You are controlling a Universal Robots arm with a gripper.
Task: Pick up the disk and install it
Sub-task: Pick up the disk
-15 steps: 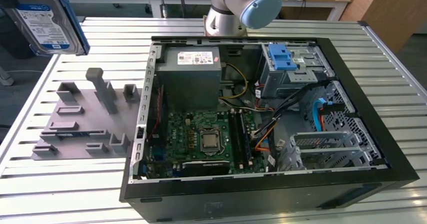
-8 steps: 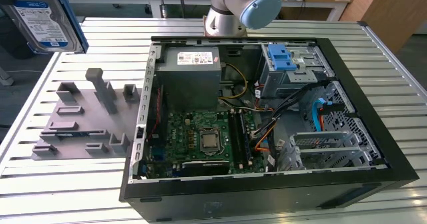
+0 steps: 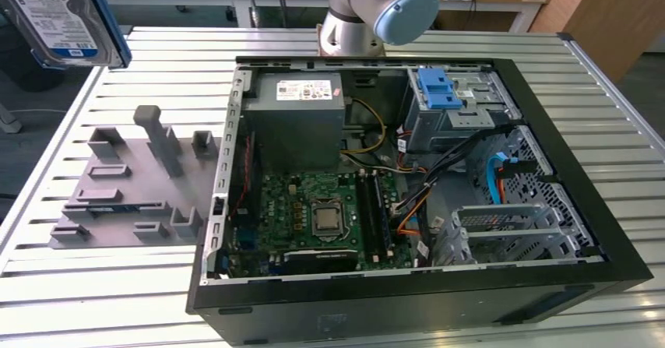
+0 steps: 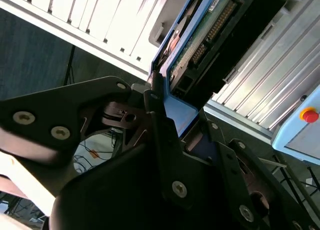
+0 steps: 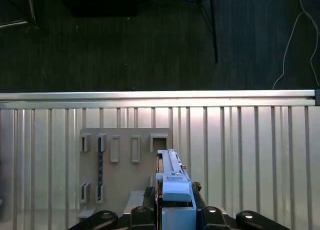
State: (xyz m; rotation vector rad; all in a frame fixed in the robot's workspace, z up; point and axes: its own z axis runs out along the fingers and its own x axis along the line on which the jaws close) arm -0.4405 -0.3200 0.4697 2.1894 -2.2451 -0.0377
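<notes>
The disk [image 3: 61, 15] hangs high above the table at the exterior view's far left, its white-and-blue label and blue frame showing. In the first wrist view the disk [image 5: 172, 182] stands edge-on between the dark fingers [image 5: 145, 194], with my gripper [image 5: 172, 202] shut on its blue frame. The second wrist view shows the disk's green circuit-board side [image 4: 207, 33] and the blue frame clamped in the gripper [image 4: 172, 117]. The open computer case [image 3: 223, 208] lies on the table to the exterior view's right of the disk.
A grey holder plate [image 3: 124, 188] with upright slots lies on the slatted table [image 3: 93, 286], below the disk; it also shows as the plate [image 5: 125, 165]. Inside the case are a drive cage with a blue latch [image 3: 441, 91], a grey power supply [image 3: 294, 118], motherboard and cables. The arm's base [image 3: 374, 9] stands behind the case.
</notes>
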